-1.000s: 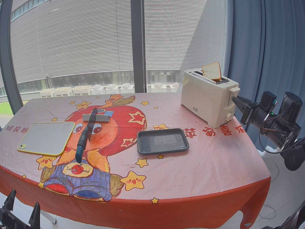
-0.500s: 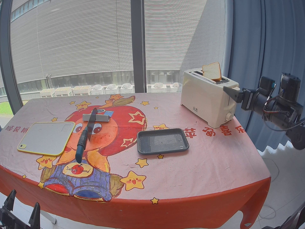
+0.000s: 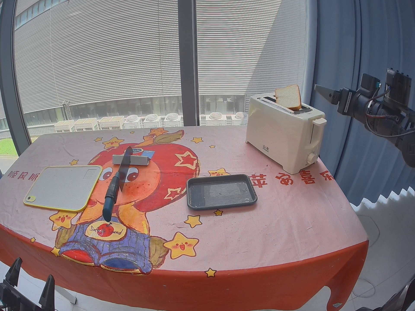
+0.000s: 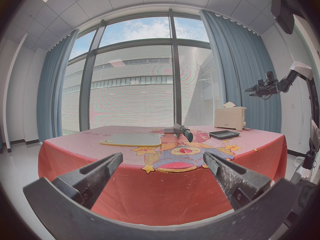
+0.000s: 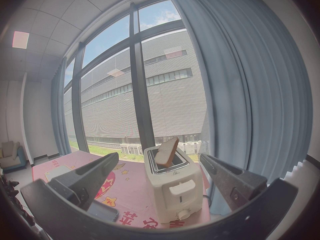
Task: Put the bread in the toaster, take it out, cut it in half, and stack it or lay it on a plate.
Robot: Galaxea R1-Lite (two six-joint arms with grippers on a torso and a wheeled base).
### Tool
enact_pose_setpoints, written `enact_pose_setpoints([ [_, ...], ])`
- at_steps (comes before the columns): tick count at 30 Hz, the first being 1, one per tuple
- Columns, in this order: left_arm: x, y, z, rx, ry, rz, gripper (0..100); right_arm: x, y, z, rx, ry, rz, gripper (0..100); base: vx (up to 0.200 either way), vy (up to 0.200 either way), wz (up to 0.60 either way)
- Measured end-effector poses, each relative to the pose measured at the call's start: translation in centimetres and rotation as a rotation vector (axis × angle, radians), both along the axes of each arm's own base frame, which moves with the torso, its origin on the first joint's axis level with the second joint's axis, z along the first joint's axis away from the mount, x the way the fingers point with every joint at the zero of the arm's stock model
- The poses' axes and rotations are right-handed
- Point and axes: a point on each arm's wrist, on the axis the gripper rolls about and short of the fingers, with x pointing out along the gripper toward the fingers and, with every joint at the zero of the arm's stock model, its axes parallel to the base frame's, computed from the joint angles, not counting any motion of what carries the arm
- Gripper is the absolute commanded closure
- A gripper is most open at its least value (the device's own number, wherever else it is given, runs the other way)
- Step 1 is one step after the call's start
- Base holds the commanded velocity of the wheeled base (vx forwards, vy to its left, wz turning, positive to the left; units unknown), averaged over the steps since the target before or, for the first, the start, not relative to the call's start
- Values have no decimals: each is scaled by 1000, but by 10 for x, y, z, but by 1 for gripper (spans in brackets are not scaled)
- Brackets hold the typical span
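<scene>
Head view: the right end effector [image 3: 325, 92] stands off the lever side of the toaster [image 3: 283, 137], higher than the slot. The bread [image 3: 288, 96] leans half out of that slot, below and ahead of it, a pose judged to suit a grasp from above. The plate [image 3: 221, 191], knife [image 3: 114, 186] and cutting board [image 3: 64, 187] lie on the bench [image 3: 281, 230] well apart from it, nearer the left end effector [image 3: 31, 279], which hangs low off the bench's near edge. Left wrist view: the left jaws are apart and empty, with the cutting board nearest ahead. Right wrist view: the right jaws are apart and empty, with the bread and toaster ahead between them. Against one second ago, the right end effector has risen from beside the lever to above slot height. The bread and toaster are unchanged.
</scene>
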Motion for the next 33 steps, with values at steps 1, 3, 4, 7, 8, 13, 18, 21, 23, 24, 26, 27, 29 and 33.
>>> enact_pose_setpoints([
  [1, 0, 0, 0, 0, 0, 0, 0, 1, -1, 2, -1, -1, -3, 0, 0, 0, 0],
  [3, 0, 0, 0, 0, 0, 0, 0, 5, -2, 8, -1, -8, -8, 0, 0, 0, 0],
  [4, 0, 0, 0, 0, 0, 0, 0, 6, -3, 11, -1, -12, -11, 0, 0, 0, 0],
  [7, 0, 0, 0, 0, 0, 1, 0, 13, -6, 18, -2, -11, -24, 0, 0, 0, 0],
  [8, 0, 0, 0, 0, 0, 0, 0, 16, -8, 19, -2, -7, -28, 0, 0, 0, 0],
  [13, 0, 0, 0, 0, 0, 0, 0, 26, -14, 19, -3, 7, -22, 0, 0, 0, 0],
  [18, 0, 0, 0, 0, 0, 0, 0, 33, -18, 20, -3, 1, -26, 0, 0, 0, 0],
  [21, 0, 0, 0, 0, 0, 1, 0, 35, -18, 22, -2, 0, -27, 0, 0, 0, 0],
  [23, 0, 0, 0, 0, 0, 0, 0, 36, -18, 21, -4, 28, -27, 0, 0, 0, 0],
  [24, 0, 0, 0, 0, 0, 0, 0, 37, -18, 21, -6, 43, -27, 0, 0, 0, 0],
  [26, 0, 0, 0, 0, 0, 0, 0, 38, -18, 24, -7, 62, -22, 0, 0, 0, 0],
  [27, 0, 0, 0, 0, 0, 0, 0, 39, -17, 26, -6, 66, -16, 0, 0, 0, 0],
  [29, 0, 0, 0, 0, 0, 1, 0, 41, -17, 29, -1, 71, 4, 0, 0, 0, 0],
  [33, 0, 0, 0, 0, 0, 0, 0, 45, -16, 30, 3, 89, 25, 0, 0, 0, 0],
])
